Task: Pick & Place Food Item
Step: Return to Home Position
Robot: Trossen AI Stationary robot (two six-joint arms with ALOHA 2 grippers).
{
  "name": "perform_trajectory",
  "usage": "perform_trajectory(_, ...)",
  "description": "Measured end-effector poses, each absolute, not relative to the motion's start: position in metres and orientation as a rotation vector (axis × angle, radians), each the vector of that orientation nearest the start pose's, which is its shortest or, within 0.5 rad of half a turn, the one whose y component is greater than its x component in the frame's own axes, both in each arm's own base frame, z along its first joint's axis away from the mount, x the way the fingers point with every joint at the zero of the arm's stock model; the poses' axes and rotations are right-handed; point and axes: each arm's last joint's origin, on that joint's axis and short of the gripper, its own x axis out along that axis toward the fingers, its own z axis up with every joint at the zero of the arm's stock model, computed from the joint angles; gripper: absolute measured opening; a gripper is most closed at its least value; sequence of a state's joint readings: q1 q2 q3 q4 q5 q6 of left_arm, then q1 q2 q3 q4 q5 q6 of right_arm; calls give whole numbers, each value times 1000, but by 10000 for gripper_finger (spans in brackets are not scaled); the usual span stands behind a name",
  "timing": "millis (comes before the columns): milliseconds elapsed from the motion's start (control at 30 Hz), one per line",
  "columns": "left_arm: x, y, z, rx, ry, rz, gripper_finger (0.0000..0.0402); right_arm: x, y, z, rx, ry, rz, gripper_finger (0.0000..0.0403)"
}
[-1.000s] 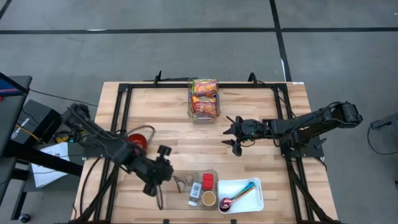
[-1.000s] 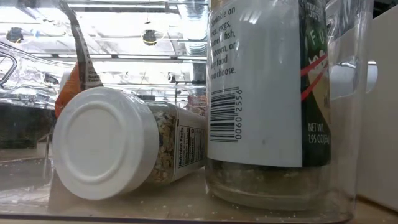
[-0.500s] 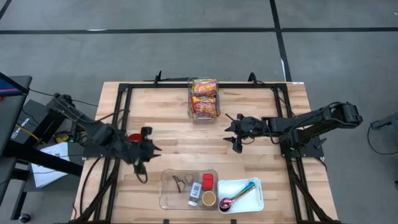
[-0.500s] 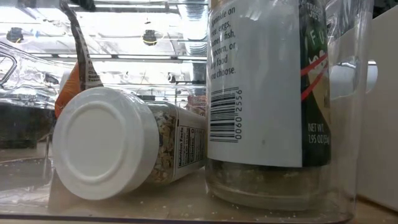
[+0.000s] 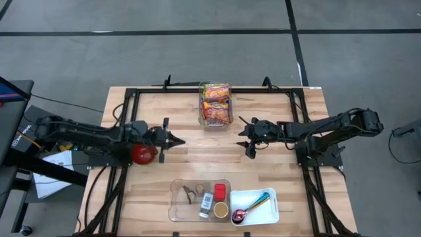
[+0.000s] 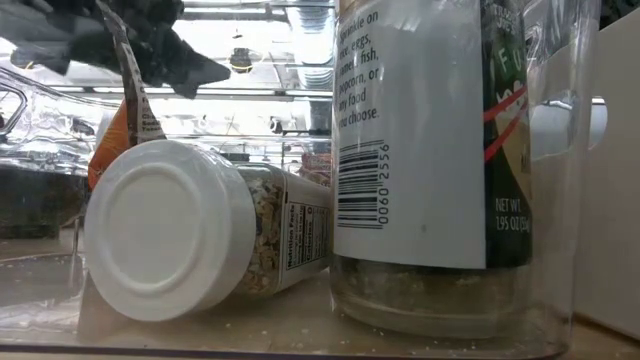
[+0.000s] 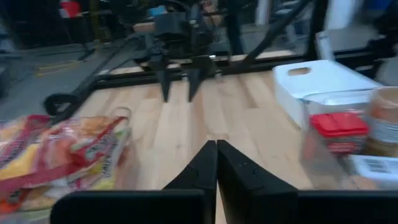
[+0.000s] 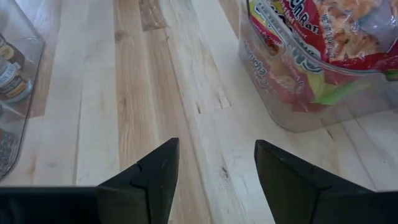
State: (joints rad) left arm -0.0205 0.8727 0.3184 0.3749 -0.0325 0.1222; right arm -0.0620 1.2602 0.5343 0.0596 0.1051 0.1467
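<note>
A clear bin point(image 5: 216, 104) of red and yellow snack packets stands at the table's far middle; it also shows in the right wrist view point(image 8: 311, 62), and its packets show in the left wrist view point(image 7: 56, 155). My left gripper point(image 5: 173, 139) is shut and empty over the table's middle left, pointing toward the right edge; its fingers meet in its wrist view point(image 7: 216, 146). It shows dark in the low view point(image 6: 150, 45). My right gripper point(image 5: 247, 136) is open and empty right of the bin, its fingers apart over bare wood point(image 8: 214, 155).
A red bowl point(image 5: 141, 153) sits under my left arm. A clear tray point(image 5: 197, 199) with a lying white-lidded jar point(image 6: 190, 235) and an upright spice jar point(image 6: 430, 150) stands at the near middle. A white tray point(image 5: 255, 205) with a spoon is beside it.
My left gripper has swung from beside the clear tray at the near edge toward the far edge. It has turned and now points toward the table's right edge, above the middle left of the table. It has come into the low view at the top left.
</note>
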Motion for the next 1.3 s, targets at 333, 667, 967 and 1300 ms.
perform_trajectory(333,154,7,190,113,122,-43,0,238,-18,178,148,648,-216,202)
perform_trajectory(667,125,1,165,121,35,-54,0,242,-18,184,185,568,-221,202)
perform_trajectory(967,116,-8,160,204,71,-83,0,244,-19,186,193,534,-223,202)
perform_trajectory(1300,102,-7,161,205,51,-70,0,242,-37,187,188,521,-260,202)
